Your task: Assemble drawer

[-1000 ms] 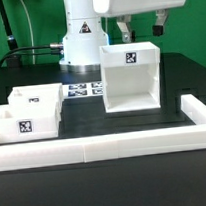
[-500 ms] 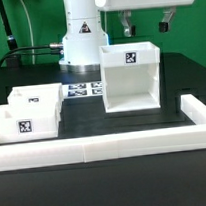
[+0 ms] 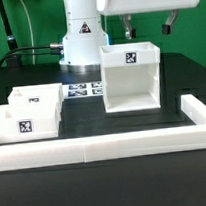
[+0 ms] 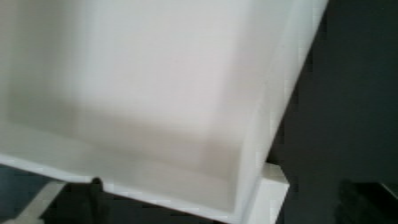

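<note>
Since a second ago your two-finger gripper has moved slightly sideways, its jaws staying wide open, gripping nothing. On the exterior view's left sit two small shallow white plastic trays; right of them, the tall boxy white plastic housing stands directly below the gripper.

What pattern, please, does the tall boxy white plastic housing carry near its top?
A square black-and-white tag, clearest in the exterior view.

Black table: housing, trays, wall
</note>
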